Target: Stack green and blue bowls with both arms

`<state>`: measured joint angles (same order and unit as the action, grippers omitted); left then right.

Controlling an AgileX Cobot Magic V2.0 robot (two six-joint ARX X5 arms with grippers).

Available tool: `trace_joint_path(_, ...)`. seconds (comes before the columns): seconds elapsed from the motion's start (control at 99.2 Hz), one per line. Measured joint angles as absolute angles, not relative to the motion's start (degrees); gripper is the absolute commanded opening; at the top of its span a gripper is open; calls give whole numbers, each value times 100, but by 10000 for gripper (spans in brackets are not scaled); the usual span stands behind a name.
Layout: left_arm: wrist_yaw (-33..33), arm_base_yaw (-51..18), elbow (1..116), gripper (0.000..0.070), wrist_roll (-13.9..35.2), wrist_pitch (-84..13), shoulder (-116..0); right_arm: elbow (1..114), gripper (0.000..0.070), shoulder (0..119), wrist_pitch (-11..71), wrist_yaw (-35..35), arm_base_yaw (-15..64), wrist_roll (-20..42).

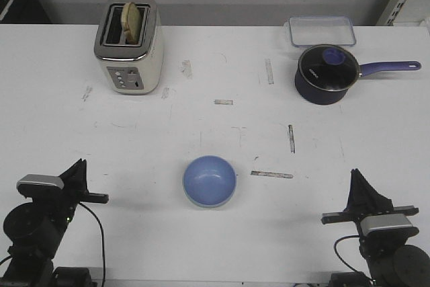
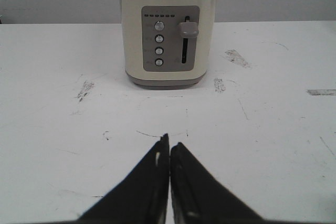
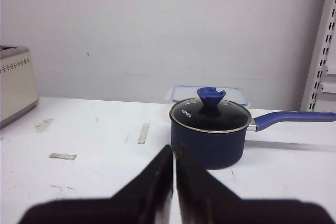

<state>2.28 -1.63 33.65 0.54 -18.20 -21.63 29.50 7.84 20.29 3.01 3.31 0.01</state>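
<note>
The light blue bowl (image 1: 209, 179) sits upright on the white table (image 1: 215, 126), near the front middle. A thin pale edge shows under its near rim; I cannot tell whether that is the green bowl, which is nowhere else in view. My left gripper (image 1: 82, 164) rests at the front left, shut and empty, well left of the bowl. In the left wrist view its tips (image 2: 169, 141) are closed and point at the toaster. My right gripper (image 1: 354, 174) rests at the front right, shut and empty. In the right wrist view its tips (image 3: 174, 149) point at the saucepan.
A cream toaster (image 1: 129, 45) with toast stands at the back left and shows in the left wrist view (image 2: 168, 30). A dark blue lidded saucepan (image 1: 326, 73) stands at the back right, also in the right wrist view (image 3: 209, 132). A clear lidded container (image 1: 322, 30) lies behind it.
</note>
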Motion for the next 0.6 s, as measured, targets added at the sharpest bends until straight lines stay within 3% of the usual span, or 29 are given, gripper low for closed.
trace_joint_path(0.454,228,-163,3341,1,56,-1806,-2036,2950,0,784,2029,301,331,3)
trace_joint_path(0.605,228,-161,2808,1,58,-1584,-1599,2950,0,784,2029,301,331,3)
